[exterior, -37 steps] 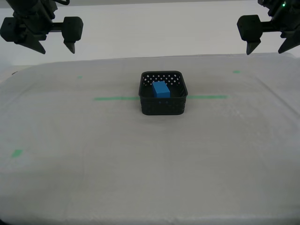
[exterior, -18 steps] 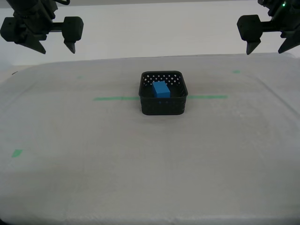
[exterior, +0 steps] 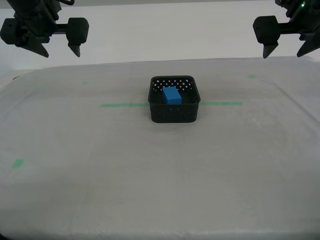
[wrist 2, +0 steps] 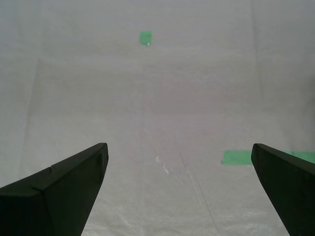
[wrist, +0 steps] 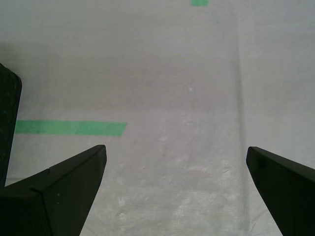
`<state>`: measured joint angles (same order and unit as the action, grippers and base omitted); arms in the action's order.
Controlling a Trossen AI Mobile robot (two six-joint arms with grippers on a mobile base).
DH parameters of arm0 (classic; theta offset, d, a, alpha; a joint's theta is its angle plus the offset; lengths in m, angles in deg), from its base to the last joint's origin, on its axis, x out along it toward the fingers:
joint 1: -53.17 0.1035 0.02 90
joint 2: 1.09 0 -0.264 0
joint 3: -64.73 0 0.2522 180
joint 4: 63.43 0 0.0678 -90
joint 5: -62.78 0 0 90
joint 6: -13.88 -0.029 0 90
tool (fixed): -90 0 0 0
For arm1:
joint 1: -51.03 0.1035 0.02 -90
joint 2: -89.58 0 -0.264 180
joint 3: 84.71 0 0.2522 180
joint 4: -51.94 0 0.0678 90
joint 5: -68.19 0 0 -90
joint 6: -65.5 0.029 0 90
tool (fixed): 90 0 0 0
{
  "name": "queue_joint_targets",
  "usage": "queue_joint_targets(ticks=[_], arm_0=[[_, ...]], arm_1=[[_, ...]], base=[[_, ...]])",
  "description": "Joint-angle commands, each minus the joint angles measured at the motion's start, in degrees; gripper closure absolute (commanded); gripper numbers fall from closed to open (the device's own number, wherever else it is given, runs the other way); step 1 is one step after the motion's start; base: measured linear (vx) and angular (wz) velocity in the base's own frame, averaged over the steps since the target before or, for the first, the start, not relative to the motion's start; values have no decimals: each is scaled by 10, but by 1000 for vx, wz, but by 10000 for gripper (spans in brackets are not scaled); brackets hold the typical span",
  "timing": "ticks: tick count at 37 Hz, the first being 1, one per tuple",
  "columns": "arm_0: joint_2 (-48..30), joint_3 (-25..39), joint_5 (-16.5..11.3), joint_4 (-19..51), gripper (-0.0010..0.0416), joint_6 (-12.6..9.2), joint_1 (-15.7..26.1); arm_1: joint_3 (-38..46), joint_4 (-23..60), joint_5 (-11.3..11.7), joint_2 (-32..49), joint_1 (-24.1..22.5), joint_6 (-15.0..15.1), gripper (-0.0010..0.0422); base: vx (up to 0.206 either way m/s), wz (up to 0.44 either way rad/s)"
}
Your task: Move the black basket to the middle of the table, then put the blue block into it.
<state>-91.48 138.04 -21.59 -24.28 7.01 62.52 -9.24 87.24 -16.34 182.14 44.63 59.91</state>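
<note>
Blue block (exterior: 171, 95) lies inside the black basket (exterior: 174, 112), which you can see standing on the table (exterior: 160, 170) over the green tape line (exterior: 122, 105), about midway across the exterior view. Look at the wrist views and you find my first gripper (wrist: 174, 184) and my second gripper (wrist 2: 179, 182) both with jaws spread wide, nothing between them but white sheet. Both arms hang high in the exterior view's upper corners, well apart from the basket.
</note>
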Motion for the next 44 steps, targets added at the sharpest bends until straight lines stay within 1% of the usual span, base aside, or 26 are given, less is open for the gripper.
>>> queue_joint_targets(ticks=[1, 44], arm_0=[[0, 0, 1, -1, 7, 0, 0], [0, 0, 1, -1, 7, 0, 0]], arm_1=[[0, -1, -1, 0, 0, 0, 12], [0, -1, -1, 0, 0, 0, 12]], base=[[0, 0], [0, 0]])
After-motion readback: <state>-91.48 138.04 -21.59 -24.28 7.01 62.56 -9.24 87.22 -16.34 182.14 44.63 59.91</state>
